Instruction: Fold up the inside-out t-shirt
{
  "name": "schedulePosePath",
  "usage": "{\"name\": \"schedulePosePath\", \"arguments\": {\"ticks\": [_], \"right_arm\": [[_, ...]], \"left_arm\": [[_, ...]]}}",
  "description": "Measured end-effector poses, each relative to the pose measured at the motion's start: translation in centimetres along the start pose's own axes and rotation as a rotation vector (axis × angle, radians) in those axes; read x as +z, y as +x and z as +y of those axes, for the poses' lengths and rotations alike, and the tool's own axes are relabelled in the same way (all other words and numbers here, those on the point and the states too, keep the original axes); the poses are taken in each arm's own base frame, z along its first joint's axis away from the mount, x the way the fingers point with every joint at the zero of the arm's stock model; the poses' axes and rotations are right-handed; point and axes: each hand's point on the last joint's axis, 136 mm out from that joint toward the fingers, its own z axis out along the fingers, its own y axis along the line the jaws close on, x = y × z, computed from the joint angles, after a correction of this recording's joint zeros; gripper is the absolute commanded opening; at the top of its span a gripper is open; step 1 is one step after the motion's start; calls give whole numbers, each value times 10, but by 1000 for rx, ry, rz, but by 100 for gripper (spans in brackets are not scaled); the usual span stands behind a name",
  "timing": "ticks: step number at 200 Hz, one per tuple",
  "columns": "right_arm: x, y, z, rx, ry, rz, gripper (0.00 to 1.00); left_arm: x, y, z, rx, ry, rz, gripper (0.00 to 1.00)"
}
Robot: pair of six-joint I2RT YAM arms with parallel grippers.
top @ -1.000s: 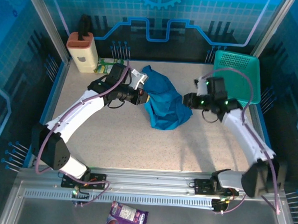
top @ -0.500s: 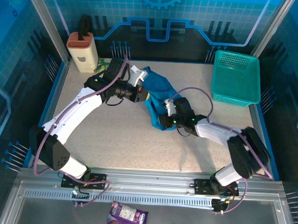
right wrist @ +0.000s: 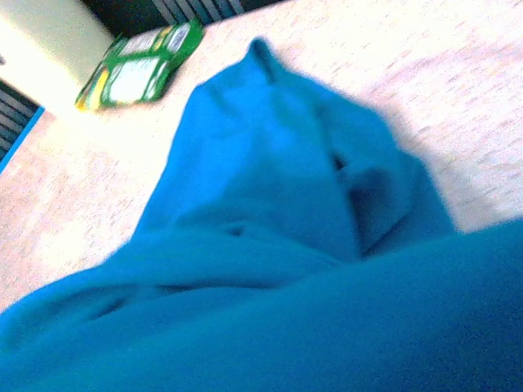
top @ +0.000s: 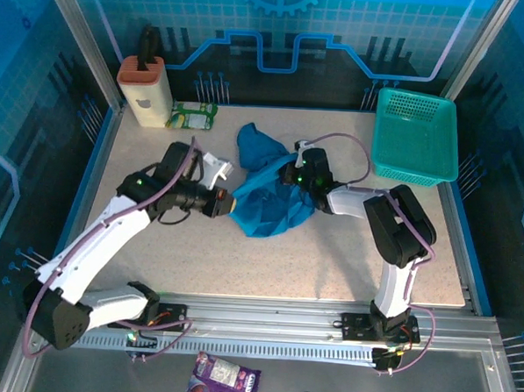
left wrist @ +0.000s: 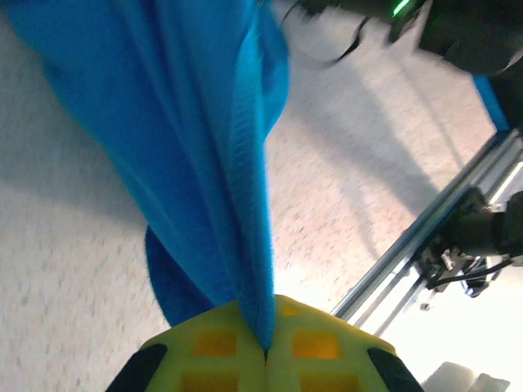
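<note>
In the overhead view we see the left fingers (top: 226,203) drawn back from where they were a second ago. They now sit toward 8 o'clock of the t-shirt (top: 267,189), closer to the arm bases, and the cloth has come along with them. The bundle that lay bunched near the middle of the table (top: 329,261) is still bunched, its lower part shifted toward the left.

The left wrist camera shows the left fingers (left wrist: 263,359) pressed together on a ridge of the blue cloth (left wrist: 204,122), which fans away from them, so that grip looks firm.

The right fingers (top: 296,175) have travelled most. A second ago they were higher up at the right side of the shirt, then came down and a little to the left. Now they rest against its 2 o'clock edge, half sunk in the folds. They are nearly shut, but whether they are holding cloth we cannot tell, as their own camera gives us just blurred fabric (right wrist: 270,245) and a green packet (right wrist: 144,65) beyond it.

We judge that the shirt is being spread for a flat start. It is far from folded, and seemingly still inside out.
</note>
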Motion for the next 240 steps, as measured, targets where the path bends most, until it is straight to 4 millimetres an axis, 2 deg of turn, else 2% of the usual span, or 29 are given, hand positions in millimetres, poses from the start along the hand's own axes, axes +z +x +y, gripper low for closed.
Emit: {"name": "schedulePosePath", "arguments": {"ticks": [26,34,41,61,88,103,122,138,149,161,182,212,221,240], "right_arm": [[-7,-20,-15,2,31,-54,9],[-13,-26,-13,-6,26,-67,9],[-18,-31,-9,-17,14,-79,9],[-36,-49,9,-48,-40,-120,8],[-55,-67,32,-77,-120,-154,6],[-62,-72,44,-94,-155,-161,6],[-67,-67,57,-112,-187,-141,5],[-70,-61,67,-120,-208,-117,5],[-72,-59,72,-124,-219,-104,4],[-74,-59,75,-124,-222,-98,4],[-79,-61,80,-125,-228,-94,4],[-86,-69,85,-125,-235,-104,4],[-89,-71,87,-126,-236,-108,4],[-90,-72,82,-127,-212,-104,5]], "left_arm": [[15,39,27,-111,-66,39,0],[21,47,33,-138,-79,44,10],[26,53,38,-160,-87,51,24],[36,56,44,-191,-87,41,41],[41,27,38,-149,-55,-34,52],[42,-1,29,-103,-28,-71,55],[48,-38,9,-18,7,-109,59],[60,-62,-14,76,43,-125,62],[72,-72,-27,126,58,-121,64],[87,-78,-33,153,51,-108,64],[112,-85,-24,168,-11,-87,64],[136,-92,2,161,-124,-64,49],[141,-92,9,159,-156,-54,40],[143,-98,13,166,-187,-50,13]]}}
